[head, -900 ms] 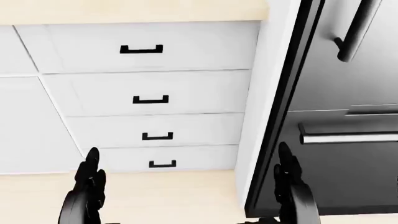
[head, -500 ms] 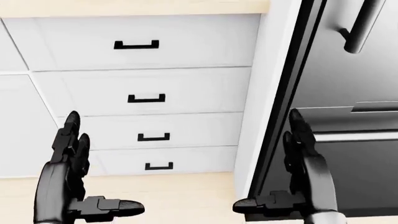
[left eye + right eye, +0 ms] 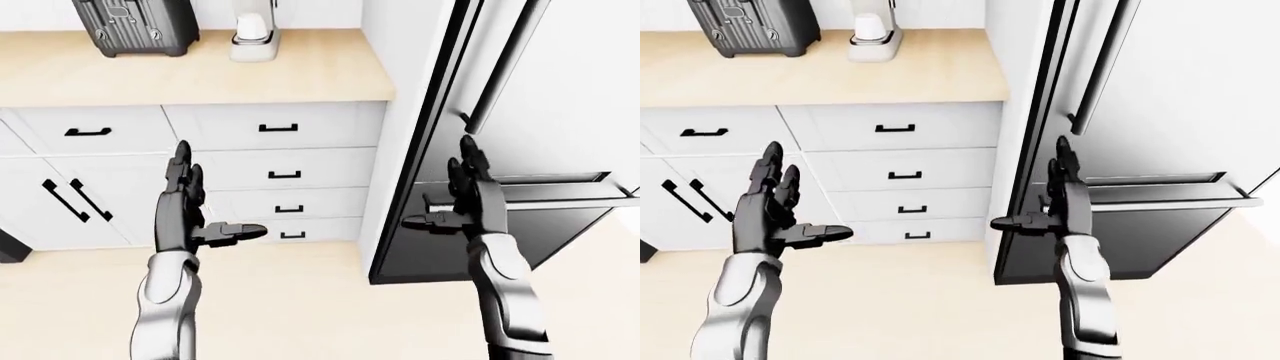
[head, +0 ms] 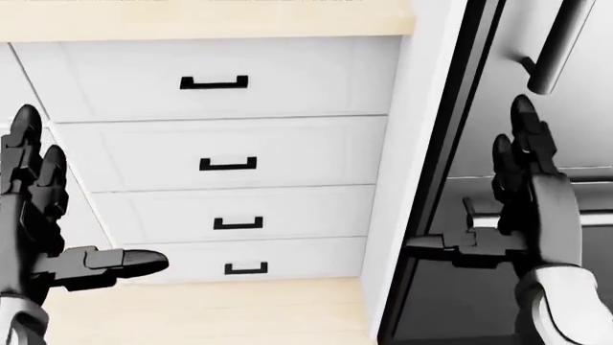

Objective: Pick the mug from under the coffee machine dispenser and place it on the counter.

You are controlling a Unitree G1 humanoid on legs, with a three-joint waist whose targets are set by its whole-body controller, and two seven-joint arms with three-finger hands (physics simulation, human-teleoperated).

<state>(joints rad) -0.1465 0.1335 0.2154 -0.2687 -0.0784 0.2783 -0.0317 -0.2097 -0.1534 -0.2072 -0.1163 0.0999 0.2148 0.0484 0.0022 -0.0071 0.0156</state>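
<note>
- Both hands are higher in the head view than half a second ago and farther apart; the drawer stack sits slightly lower in frame, so the camera has shifted a bit too.
- left hand (image 4: 38, 215) at the left edge of the head view, fingers (image 4: 24, 147) straight up and spread, thumb sticking out sideways toward the right; holds nothing.
- right hand (image 4: 522, 208) at the right of the head view, over the dark fridge (image 3: 520, 112), fingers (image 4: 525, 129) upright and spread, thumb pointing left; holds nothing.
- mug (image 3: 252, 28), white, near the top of the left-eye view, on the base of a white coffee machine (image 3: 255, 46) under its upper part; the machine's top is cut off by the frame.
- coffee machine stands on the light wood worktop (image 3: 150, 75), right of a dark grey ribbed appliance (image 3: 133, 26).
- Both hands are well below the mug and apart from it, level with the drawers.
- White drawers (image 4: 225, 151) with black handles stacked under the worktop; white cabinet doors (image 3: 70, 199) with black bar handles to their left.
- fridge fills the right of the eye views, long vertical handle (image 3: 505, 64) on its upper door, horizontal bar lower down.
- Light wood floor (image 3: 300, 307) below.
</note>
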